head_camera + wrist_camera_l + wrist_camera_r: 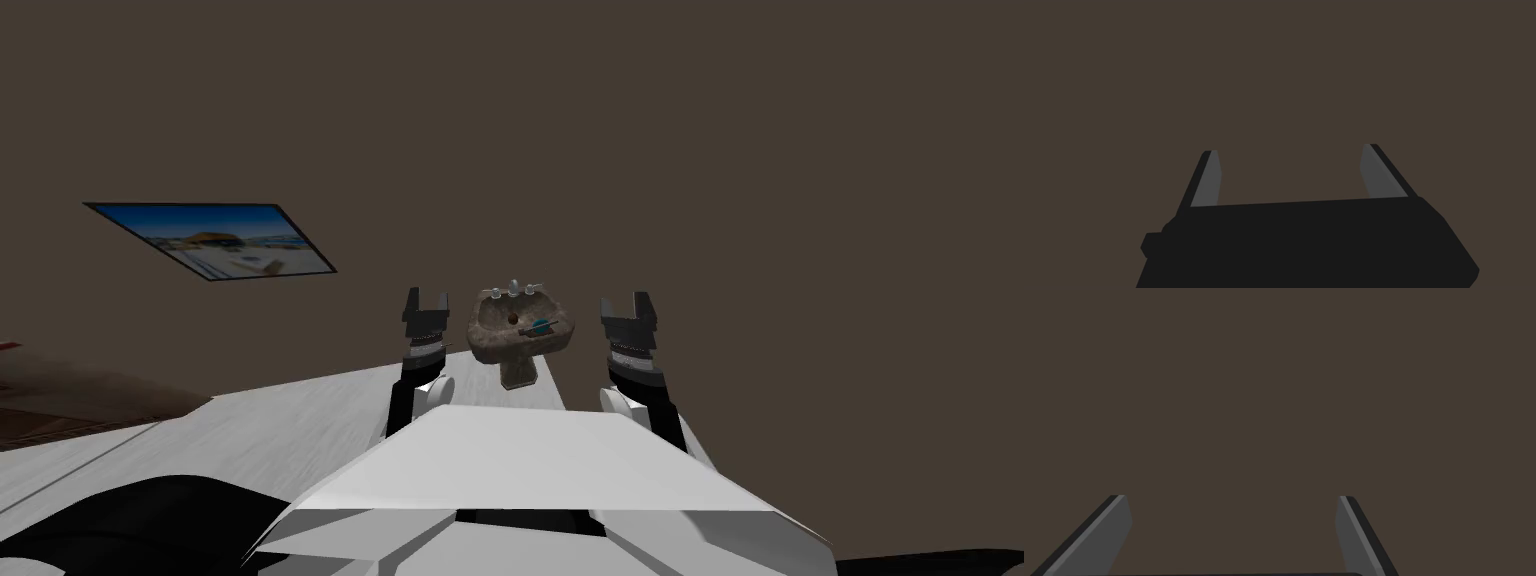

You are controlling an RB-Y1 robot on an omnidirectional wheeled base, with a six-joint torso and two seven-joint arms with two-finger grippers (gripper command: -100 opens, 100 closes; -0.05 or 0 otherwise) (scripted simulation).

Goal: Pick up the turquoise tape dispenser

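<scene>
The turquoise tape dispenser (pixel 540 325) lies inside the basin of the brown pedestal sink (pixel 497 349), on the right half of the bowl, just beside the drain (pixel 511 319) and in front of the faucet (pixel 513 288). It is small here, but its long axis seems to run across the basin, from the drain towards the sink's right rim, with a slight slant. Which end is the cutter I cannot tell.

The left gripper (pixel 425 298) hangs to the left of the sink and the right gripper (pixel 625 300) to its right. Both are apart from the sink, both have their fingers spread wide, and neither holds anything.

The main risks come from the bowl itself:
- A descending gripper could strike the sink's rim or the faucet before its fingers reach the dispenser.
- On the curved basin wall, a nudge from one blade could send the dispenser sliding towards the drain.
- Closing along the long axis rather than across it would likely give a poor pinch, so the wrist probably needs turning first.

The right gripper looks better placed, since the dispenser sits on that side of the sink.
</scene>
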